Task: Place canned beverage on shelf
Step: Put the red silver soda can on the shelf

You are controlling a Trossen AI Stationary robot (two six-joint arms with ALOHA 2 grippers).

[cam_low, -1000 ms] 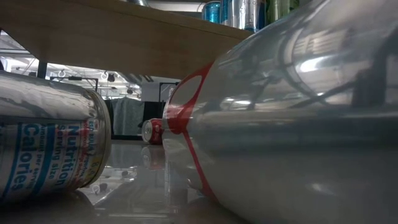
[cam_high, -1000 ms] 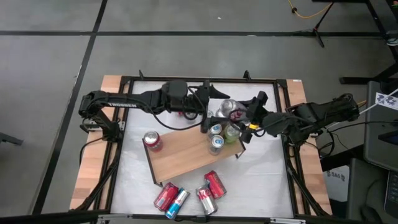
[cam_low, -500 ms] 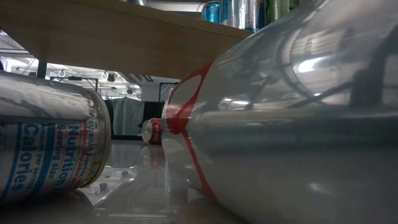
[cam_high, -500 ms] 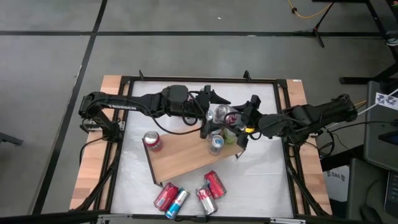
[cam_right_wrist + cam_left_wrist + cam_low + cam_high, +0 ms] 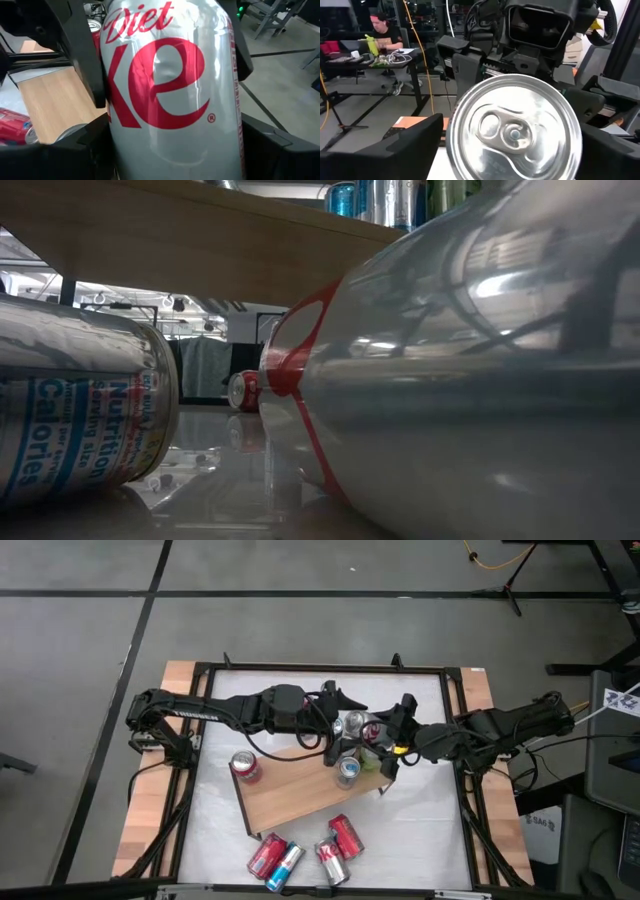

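Note:
A silver Diet Coke can (image 5: 357,725) hangs roughly level over the far right corner of the wooden shelf (image 5: 290,790). Its top (image 5: 512,130) faces my left gripper. My right gripper (image 5: 172,150) comes from the table's right and is shut on the can. My left gripper (image 5: 341,724) comes from the left and is open, one finger along each side of the can's top end (image 5: 165,20). Three cans (image 5: 347,770) (image 5: 372,753) stand on the shelf under the arms. My right gripper pinches the can's side walls (image 5: 120,145) between its two fingers, on the half away from the top. It comes from the table's right, slanting a little down, with the fingers lying along the can. The can is lifted clear of the shelf. My left gripper's fingers (image 5: 82,55) flank the can's top end; whether they touch it, I cannot tell.
A red can (image 5: 245,767) stands on the shelf's left end. Several cans (image 5: 300,855) lie near the table's front edge, two of them close before the low camera (image 5: 80,420). A person sits at a desk beyond the table (image 5: 382,30).
My left gripper has barely moved, and its fingers lie along the can's top end. The can stays level in my right gripper, clear of the shelf.

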